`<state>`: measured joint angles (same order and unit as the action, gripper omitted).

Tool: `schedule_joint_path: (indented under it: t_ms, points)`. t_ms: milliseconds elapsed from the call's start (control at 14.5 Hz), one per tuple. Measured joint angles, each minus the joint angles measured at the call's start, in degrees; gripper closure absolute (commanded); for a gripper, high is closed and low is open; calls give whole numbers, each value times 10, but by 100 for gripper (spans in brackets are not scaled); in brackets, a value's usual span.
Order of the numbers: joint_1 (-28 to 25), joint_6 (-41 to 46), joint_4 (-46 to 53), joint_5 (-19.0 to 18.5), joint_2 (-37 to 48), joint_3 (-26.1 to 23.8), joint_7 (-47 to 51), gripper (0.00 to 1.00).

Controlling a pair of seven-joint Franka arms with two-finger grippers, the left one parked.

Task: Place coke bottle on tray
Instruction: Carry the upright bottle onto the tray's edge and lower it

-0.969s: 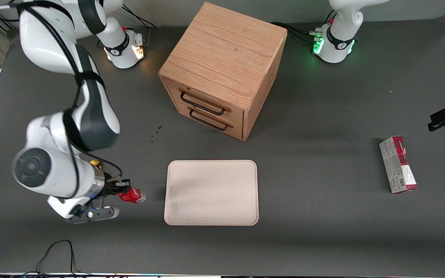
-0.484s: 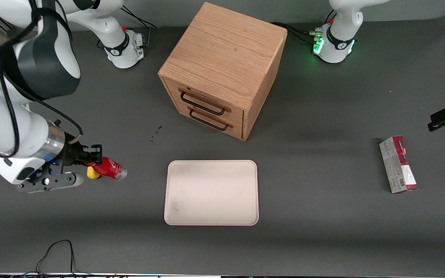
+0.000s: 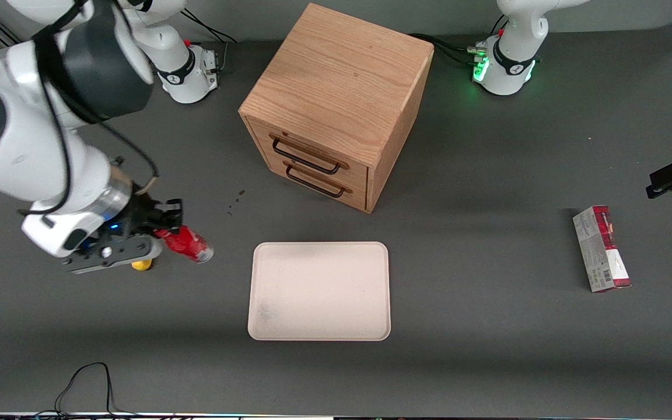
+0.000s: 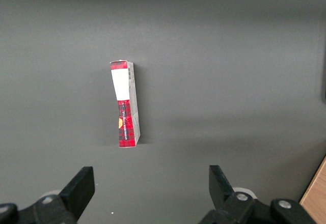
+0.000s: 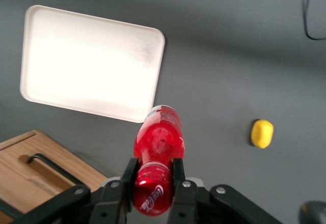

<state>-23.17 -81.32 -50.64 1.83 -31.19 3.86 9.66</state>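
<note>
Even, soft light falls from above on my dark grey table (image 3: 487,361), with faint broad shadows beside the wooden drawer cabinet (image 3: 336,105). The cream-pink tray (image 5: 91,61) glares nearly white from my wrist. Everything looks sharp.
</note>
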Motion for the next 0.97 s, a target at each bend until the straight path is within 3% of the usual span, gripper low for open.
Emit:
schedule_joint_path:
  t_ms: [208, 969]
  points:
    - [-36, -16, 5, -4, -1, 0, 36, 92]
    - [-22, -188, 4, -5, -150, 4, 36, 97]
